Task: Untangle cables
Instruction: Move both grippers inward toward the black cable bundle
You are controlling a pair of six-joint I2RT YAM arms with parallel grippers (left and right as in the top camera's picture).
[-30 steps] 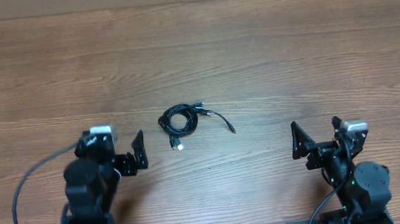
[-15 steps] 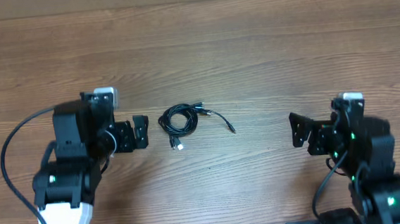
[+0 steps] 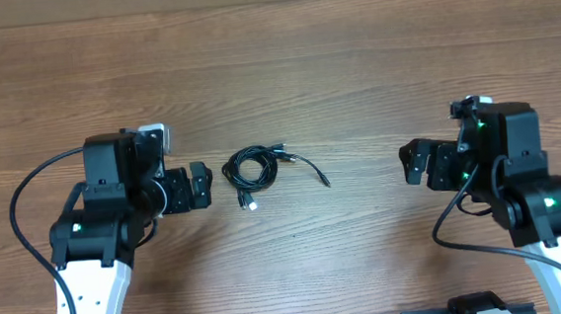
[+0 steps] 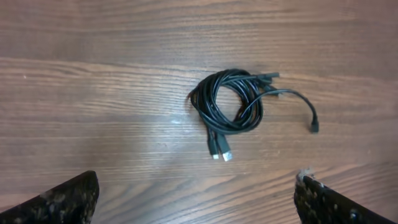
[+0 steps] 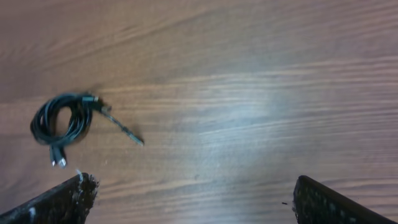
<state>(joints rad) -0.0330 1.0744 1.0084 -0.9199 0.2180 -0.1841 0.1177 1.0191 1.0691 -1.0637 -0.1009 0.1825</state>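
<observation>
- Wood-grain bench (image 3: 352, 53) fills every view, and the only things lying on it are the cables (image 3: 252, 169), which sit near its middle as one small coil.
- Seen from overhead, my left hand (image 3: 198, 186) sits at nine o'clock of the coil, just beside it. My right hand (image 3: 415, 162) is at three o'clock, well apart. I read that as flanking the bundle so each side can take a different strand.
- Both hands are spread wide and hold nothing. In the left wrist view my fingers (image 4: 62, 199) show only at the bottom corners, with the coil at twelve o'clock between them.
- Several turns of the coil overlap one another and nothing has been pulled free yet, so I judge the task barely begun.
- Two ends stick out and give me something to pull: a loose lead (image 4: 313, 121) trailing toward four o'clock, and the silvery plug tips (image 4: 225, 156) pointing to six o'clock.
- My guess is that the left hand should pin the coil while the right reaches for the loose lead. Thin cord lying flat on wood may slip out of a wide grip.
</observation>
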